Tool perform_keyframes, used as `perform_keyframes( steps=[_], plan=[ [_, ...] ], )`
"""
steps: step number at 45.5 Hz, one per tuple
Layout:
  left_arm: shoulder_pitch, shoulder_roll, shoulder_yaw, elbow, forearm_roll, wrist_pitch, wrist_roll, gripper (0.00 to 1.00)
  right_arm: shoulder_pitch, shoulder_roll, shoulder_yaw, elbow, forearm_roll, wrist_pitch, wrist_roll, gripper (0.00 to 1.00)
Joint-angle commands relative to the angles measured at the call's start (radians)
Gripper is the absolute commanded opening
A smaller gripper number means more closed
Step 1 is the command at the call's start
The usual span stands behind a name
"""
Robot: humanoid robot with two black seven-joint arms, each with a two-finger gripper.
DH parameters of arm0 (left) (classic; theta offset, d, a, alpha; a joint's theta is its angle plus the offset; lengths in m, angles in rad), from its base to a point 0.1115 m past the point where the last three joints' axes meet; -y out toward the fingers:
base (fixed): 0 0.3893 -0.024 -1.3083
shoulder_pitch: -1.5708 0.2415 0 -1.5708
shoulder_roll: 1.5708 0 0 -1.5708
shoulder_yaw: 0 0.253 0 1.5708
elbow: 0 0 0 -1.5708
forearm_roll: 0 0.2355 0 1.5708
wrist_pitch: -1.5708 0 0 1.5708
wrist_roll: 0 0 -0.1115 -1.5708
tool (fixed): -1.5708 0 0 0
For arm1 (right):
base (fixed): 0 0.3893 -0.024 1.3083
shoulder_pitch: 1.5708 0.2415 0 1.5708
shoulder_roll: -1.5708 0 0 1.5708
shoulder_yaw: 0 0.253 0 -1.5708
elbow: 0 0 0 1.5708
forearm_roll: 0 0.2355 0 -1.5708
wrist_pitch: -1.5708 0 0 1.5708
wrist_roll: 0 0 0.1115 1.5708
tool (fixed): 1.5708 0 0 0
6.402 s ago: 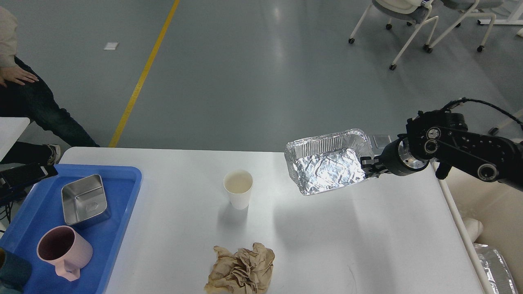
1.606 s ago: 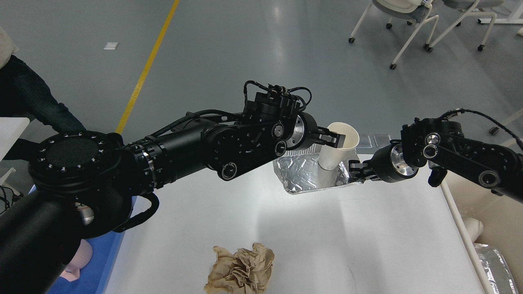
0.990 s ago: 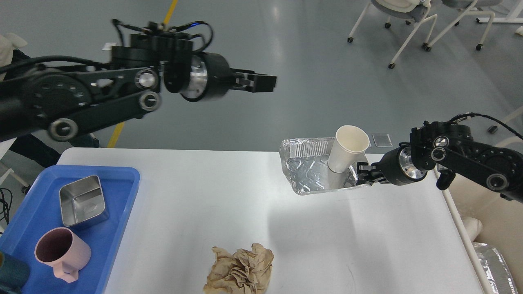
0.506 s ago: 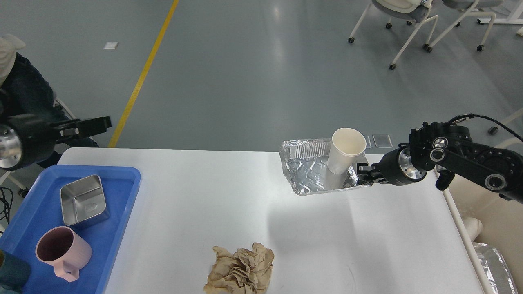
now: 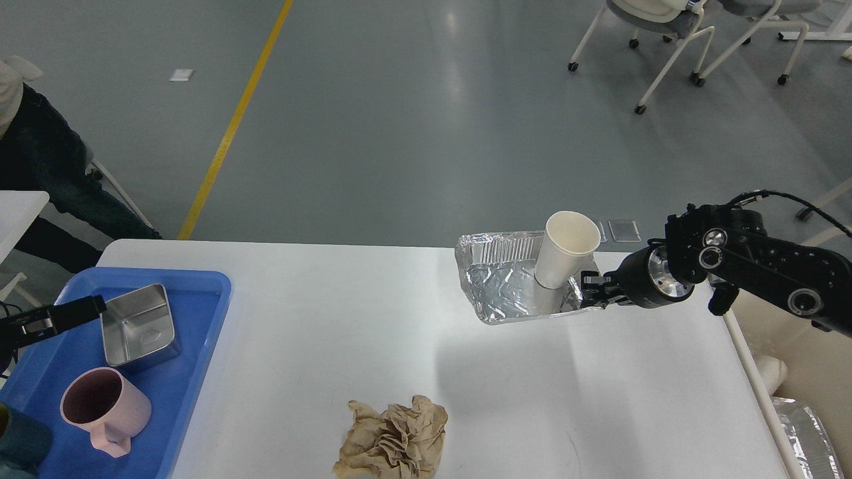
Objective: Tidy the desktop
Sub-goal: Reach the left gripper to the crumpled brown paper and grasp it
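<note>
The white desktop [image 5: 399,319] holds a crumpled brown paper [image 5: 393,439] near its front edge. My right gripper [image 5: 591,291] is shut on the right rim of a foil tray [image 5: 502,293] and holds it slightly above the far right of the desktop. A white paper cup [image 5: 566,256] stands tilted inside the foil tray. My left gripper [image 5: 90,309] shows at the left edge, over the blue tray [image 5: 200,293], holding nothing. It is seen side-on, so its fingers cannot be told apart.
The blue tray holds a square steel box [image 5: 136,326] and a pink mug [image 5: 100,409]. A cream bin [image 5: 799,346] with foil [image 5: 809,432] in it stands beside the table's right edge. A person [image 5: 40,173] sits at the far left.
My left arm set the paper cup into the foil tray, let go and drew back left and down to the blue tray. The right gripper kept hold of the foil tray, lowering it slightly.
</note>
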Motion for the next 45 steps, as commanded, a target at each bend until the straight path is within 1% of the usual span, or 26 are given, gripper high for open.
perform_keyframes(
  steps=[1,5,9,14,17,23,31,35,40,42,45],
  plan=[
    [0.003,-0.07,0.0,0.0,0.0,-0.002,-0.001,0.93,-0.009,0.0,0.002,0.0,0.0,-0.001,0.002,0.0],
    [0.005,-0.167,0.002,0.0,-0.001,-0.007,0.003,0.93,-0.011,-0.001,0.002,0.001,0.0,-0.003,0.0,0.0],
    [0.009,-0.294,0.008,0.005,-0.003,-0.01,0.0,0.93,-0.012,-0.001,0.002,0.0,0.0,-0.003,0.0,0.0],
    [0.048,-0.461,0.028,0.022,-0.005,-0.01,0.0,0.93,-0.012,-0.001,0.002,-0.002,0.0,-0.003,0.002,0.0],
    [0.069,-0.537,0.042,0.037,0.002,-0.01,0.0,0.93,-0.014,-0.003,0.0,-0.002,-0.002,-0.003,0.002,0.0],
    [0.08,-0.616,0.097,0.062,0.011,-0.008,-0.001,0.93,-0.021,-0.003,0.0,-0.005,-0.005,-0.003,0.002,0.0],
    [0.084,-0.666,0.126,0.109,0.014,-0.008,-0.006,0.93,-0.026,0.005,0.0,-0.014,-0.006,-0.003,0.002,0.0],
    [0.084,-0.696,0.125,0.126,0.014,-0.008,-0.029,0.93,-0.026,0.008,0.0,-0.015,-0.006,-0.003,0.002,0.0],
    [0.084,-0.748,0.126,0.138,0.032,-0.01,-0.098,0.93,-0.026,0.006,0.0,-0.015,-0.006,-0.003,0.002,0.0],
    [0.084,-0.774,0.126,0.154,0.043,-0.008,-0.112,0.93,-0.026,0.005,0.0,-0.015,-0.005,-0.003,0.002,0.0],
    [0.086,-0.816,0.128,0.19,0.046,-0.008,-0.118,0.93,-0.026,0.002,0.0,-0.014,-0.005,-0.003,0.002,0.0]
  ],
)
